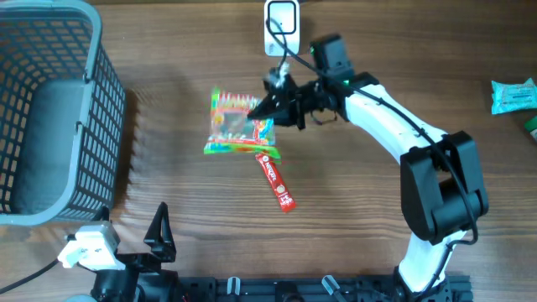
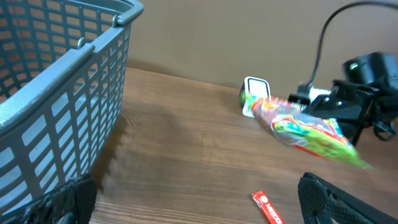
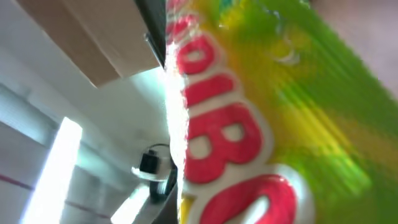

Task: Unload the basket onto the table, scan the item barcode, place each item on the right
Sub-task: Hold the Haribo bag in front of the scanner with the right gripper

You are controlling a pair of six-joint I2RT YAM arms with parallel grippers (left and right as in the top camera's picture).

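The item is a colourful gummy-candy bag (image 1: 239,126), green and yellow with red letters. My right gripper (image 1: 273,105) is shut on its right edge and holds it tilted above the table, just below and left of the white barcode scanner (image 1: 283,25). In the left wrist view the bag (image 2: 311,127) hangs in the air in front of the scanner (image 2: 255,96). The bag (image 3: 261,112) covers about the right half of the right wrist view, so the fingers there are hidden. At the table's front left my left gripper (image 2: 199,211) stands open and holds nothing.
A grey mesh basket (image 1: 50,109) stands at the far left. A red sachet (image 1: 276,180) lies on the wood under the bag's lower right corner. A teal packet (image 1: 513,95) lies at the right edge.
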